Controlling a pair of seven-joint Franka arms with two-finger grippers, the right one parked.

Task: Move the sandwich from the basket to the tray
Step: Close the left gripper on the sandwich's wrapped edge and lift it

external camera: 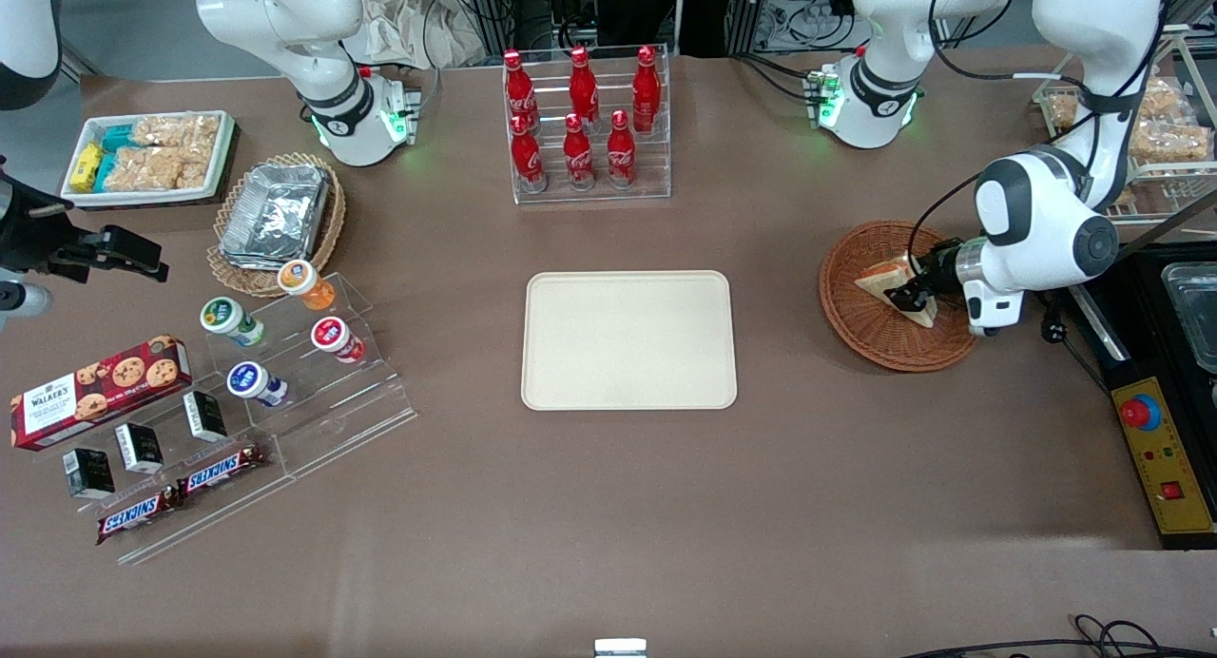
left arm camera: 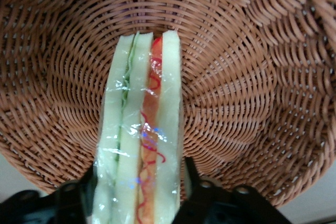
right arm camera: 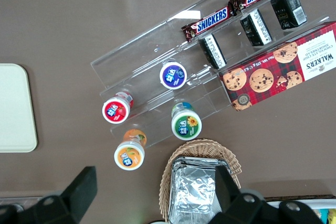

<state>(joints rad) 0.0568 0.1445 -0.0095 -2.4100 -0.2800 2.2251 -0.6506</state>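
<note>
So far, the gripper (external camera: 915, 295) had closed its fingers (left arm camera: 191, 182) on the sandwich (external camera: 896, 287) inside the basket (external camera: 860, 325); the tray (external camera: 628, 340), at its nine o'clock, awaited delivery.

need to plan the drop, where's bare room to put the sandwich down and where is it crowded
The tray is bare across its whole surface, and bare table borders it on every side, including the stretch between it and the basket. The gripper sits in the basket, shut on the sandwich. It is crowded toward the parked arm's end: yogurt cups, Snickers bars and the cookie box.
</note>
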